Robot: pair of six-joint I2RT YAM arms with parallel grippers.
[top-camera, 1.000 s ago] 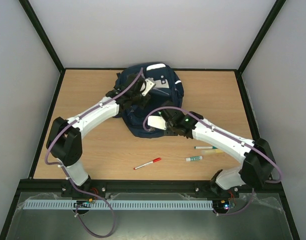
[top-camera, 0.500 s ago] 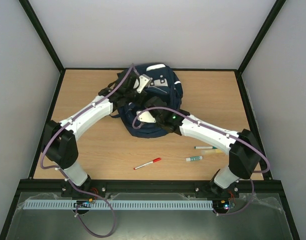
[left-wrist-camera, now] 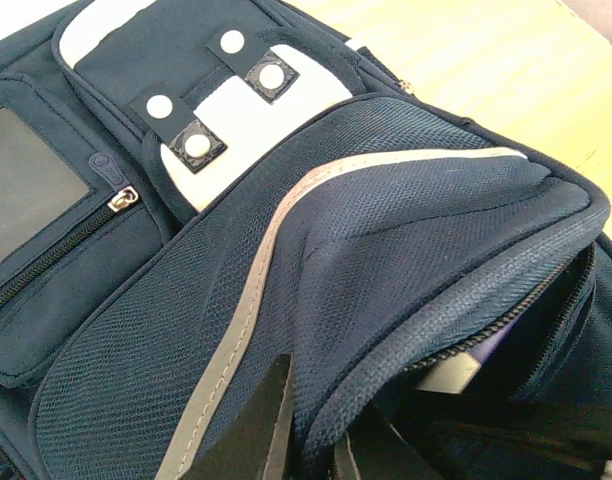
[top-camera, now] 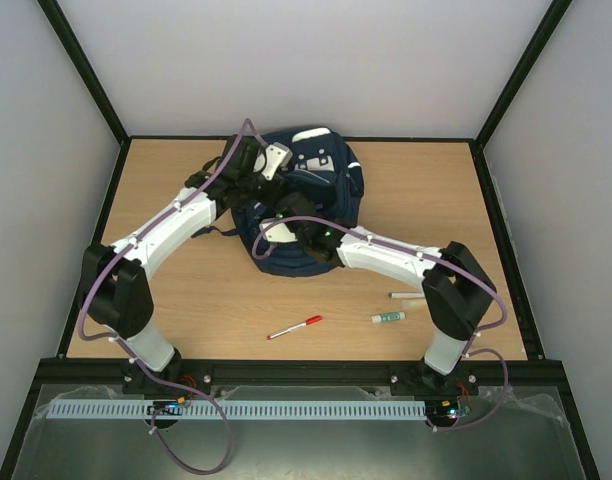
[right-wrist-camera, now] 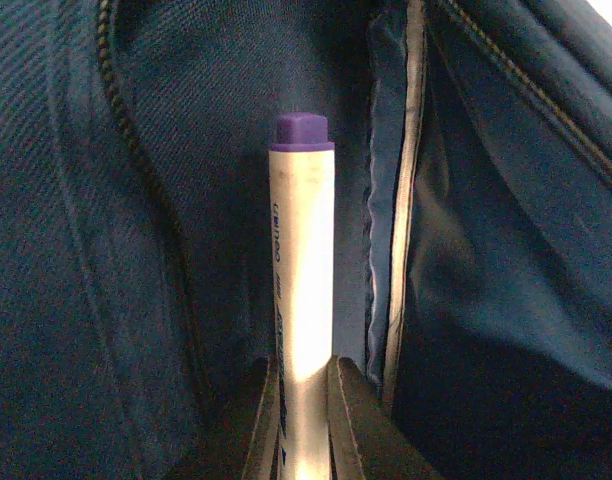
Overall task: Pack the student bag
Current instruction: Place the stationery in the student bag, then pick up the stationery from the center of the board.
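Observation:
The navy student bag (top-camera: 331, 185) lies at the back middle of the table. My left gripper (top-camera: 254, 185) is shut on the fabric edge of the bag's opening (left-wrist-camera: 406, 320), pinched between its fingers and lifted so the mouth gapes. My right gripper (right-wrist-camera: 301, 400) is inside the bag, shut on a white marker with a purple cap (right-wrist-camera: 302, 280) that points deeper into the dark interior. In the top view the right gripper (top-camera: 276, 232) sits over the bag's middle.
On the table near the right arm lie a red-capped marker (top-camera: 295, 327), a green-capped marker (top-camera: 388, 317) and a further pen (top-camera: 406, 295). The bag's front pocket zip (left-wrist-camera: 116, 200) and white snap patch (left-wrist-camera: 236, 90) face the left wrist camera.
The right arm has reached left and forward, carrying the marker from beside the bag into its opening. The left gripper has pulled the bag's edge up and to the left.

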